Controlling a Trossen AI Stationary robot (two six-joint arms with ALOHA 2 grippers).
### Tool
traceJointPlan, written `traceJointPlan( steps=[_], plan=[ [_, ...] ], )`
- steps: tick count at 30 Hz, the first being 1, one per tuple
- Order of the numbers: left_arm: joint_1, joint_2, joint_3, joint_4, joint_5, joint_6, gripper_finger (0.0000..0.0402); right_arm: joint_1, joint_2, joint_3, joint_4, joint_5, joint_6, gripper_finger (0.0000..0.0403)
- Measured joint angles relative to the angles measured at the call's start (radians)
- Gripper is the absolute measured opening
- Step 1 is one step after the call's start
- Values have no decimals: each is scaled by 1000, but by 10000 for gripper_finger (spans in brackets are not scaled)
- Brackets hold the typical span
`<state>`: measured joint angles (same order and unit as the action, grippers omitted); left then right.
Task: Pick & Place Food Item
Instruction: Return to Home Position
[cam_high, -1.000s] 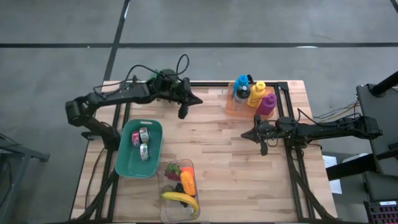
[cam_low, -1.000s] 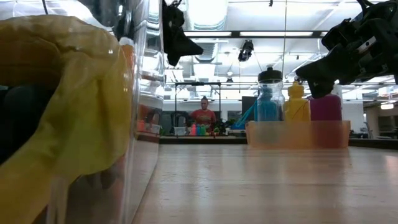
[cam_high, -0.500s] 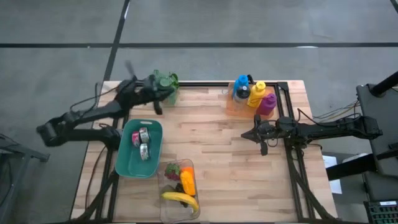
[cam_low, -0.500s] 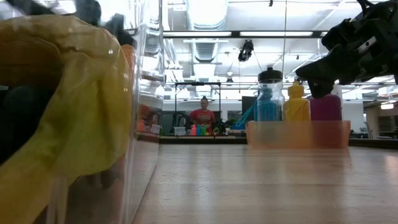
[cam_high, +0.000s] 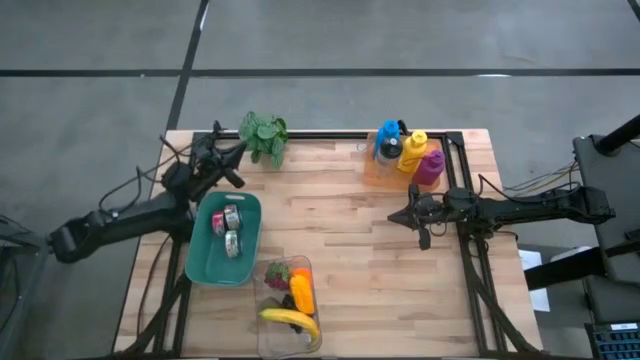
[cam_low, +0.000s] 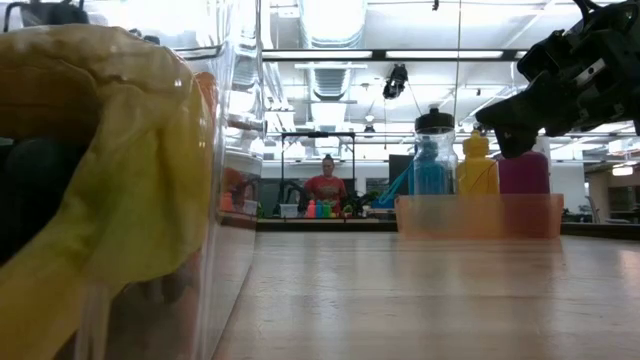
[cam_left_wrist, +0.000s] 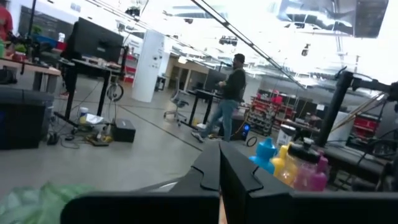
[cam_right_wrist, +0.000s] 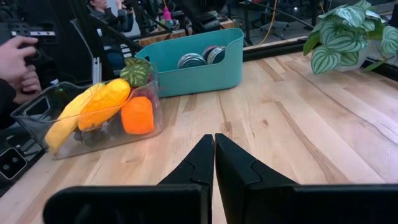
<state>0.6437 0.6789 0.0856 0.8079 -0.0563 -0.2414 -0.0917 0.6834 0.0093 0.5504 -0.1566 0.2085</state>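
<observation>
The food lies in a clear box at the table's near edge: a banana, an orange piece and a red-and-green piece. The right wrist view shows the same box. My left gripper is shut and empty at the far left corner, beside a potted plant; its fingers point about level into the room. My right gripper hangs shut and empty right of centre, aimed across the table toward the box, fingers closed.
A teal bin holding cans stands left of the clear box. Blue, yellow and purple bottles fill an orange tray at the far right. A person's hand shows beyond the table's near edge. Bare wood lies between the two grippers.
My left gripper has drawn back from the far middle of the table toward the far left corner, tipping up from pointing down to about level. It has stayed shut and has left the low view. The plant it had covered shows again.
</observation>
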Motion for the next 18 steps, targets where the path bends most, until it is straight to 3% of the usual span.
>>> traceJointPlan(
  steps=[8, 18],
  plan=[
    [0, -154, -81, -57, -27, -5, 0, 0, 0, 0, 0, 0, 0, 12],
    [-2, -410, -82, -377, -27, 2, 0, 0, 0, 0, 0, 0, 0, 12]
  ],
)
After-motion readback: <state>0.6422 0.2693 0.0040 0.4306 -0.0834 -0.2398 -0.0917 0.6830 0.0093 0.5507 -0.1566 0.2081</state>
